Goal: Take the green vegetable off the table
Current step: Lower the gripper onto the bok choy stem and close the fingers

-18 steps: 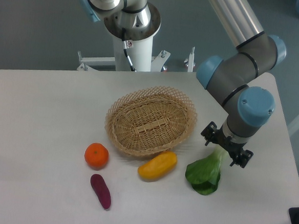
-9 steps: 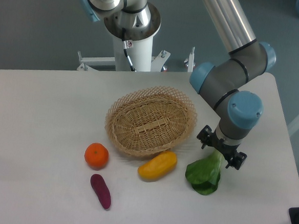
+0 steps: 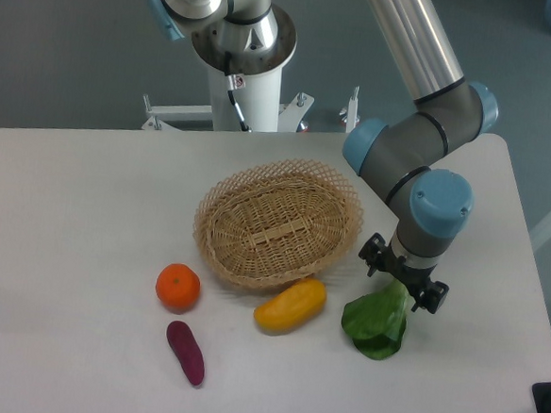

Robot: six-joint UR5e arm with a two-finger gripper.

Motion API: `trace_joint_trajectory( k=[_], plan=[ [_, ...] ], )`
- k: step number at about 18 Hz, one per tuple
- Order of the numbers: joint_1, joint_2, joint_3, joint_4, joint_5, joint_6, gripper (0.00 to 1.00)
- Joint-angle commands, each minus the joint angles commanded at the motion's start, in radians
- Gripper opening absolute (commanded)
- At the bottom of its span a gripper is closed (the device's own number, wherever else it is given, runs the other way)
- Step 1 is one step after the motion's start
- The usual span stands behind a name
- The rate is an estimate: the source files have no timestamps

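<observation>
Gripper open just above the green vegetable, lower right of the frame; its fingers do not pinch the stalk yet.
The vegetable lies on the table just beside the yellow fruit, near the basket; bare tabletop runs to the right edge.

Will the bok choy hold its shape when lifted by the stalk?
Probably not: the bok choy has broad, thin leaves likely to droop. It looks light. The end effector has not closed on the stalk yet, so grip security is unclear.
</observation>
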Motion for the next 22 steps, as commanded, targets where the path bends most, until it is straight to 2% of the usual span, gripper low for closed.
trace_joint_trajectory(
  k=[5,13,15,16,18,20,22],
  plan=[
    [-0.006,-0.011,-0.052,0.110,0.028,0.000,1.00],
    [-0.008,-0.017,-0.055,0.124,0.046,-0.002,0.99],
    [-0.008,-0.017,-0.054,0.126,0.048,-0.014,0.77],
    [-0.009,-0.017,-0.052,0.126,0.048,-0.037,0.61],
    [-0.014,-0.017,-0.043,0.126,0.048,-0.064,0.35],
    [-0.014,-0.015,-0.035,0.124,0.048,-0.066,0.23],
    [-0.014,-0.015,-0.019,0.121,0.049,-0.069,0.20]
  ],
)
